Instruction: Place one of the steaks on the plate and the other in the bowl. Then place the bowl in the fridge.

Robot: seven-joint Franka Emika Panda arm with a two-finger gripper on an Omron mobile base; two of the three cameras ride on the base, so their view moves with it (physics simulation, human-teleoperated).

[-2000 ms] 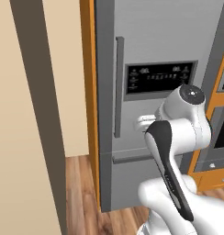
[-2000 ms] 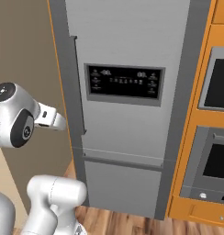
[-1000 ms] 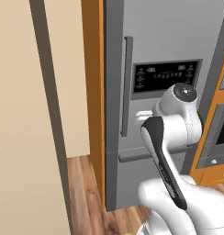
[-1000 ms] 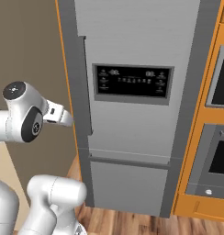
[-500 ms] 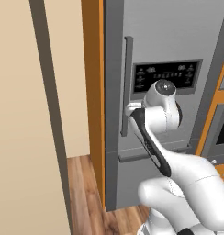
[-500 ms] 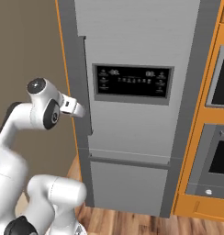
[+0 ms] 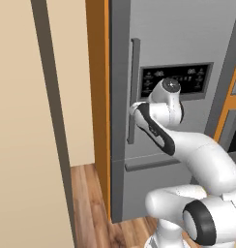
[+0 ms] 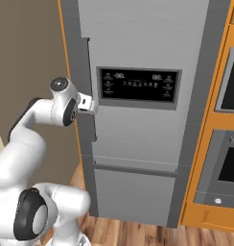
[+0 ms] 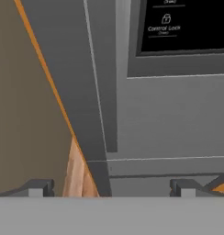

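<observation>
The fridge (image 7: 178,43) is a tall grey steel unit with its doors closed and a black display panel (image 8: 138,89). Its long vertical handle (image 7: 134,87) runs down the door's left side. My gripper (image 7: 133,110) is open and reaches up to the lower part of this handle (image 8: 91,72). In the hand view the handle (image 9: 107,92) lies between the lines of my two fingertips (image 9: 38,187), ahead of them and untouched. Nothing is held. The steaks, the plate and the bowl are out of view.
An orange cabinet with wall ovens (image 8: 229,91) stands right of the fridge. A beige wall panel (image 7: 23,145) with a dark edge stands close on the left. Wood floor (image 7: 91,203) lies below, and a lower freezer drawer (image 8: 133,192) sits under the door.
The arm has moved a short way forward, bringing the open gripper up to the fridge handle. Before that the base moved a little sideways.
</observation>
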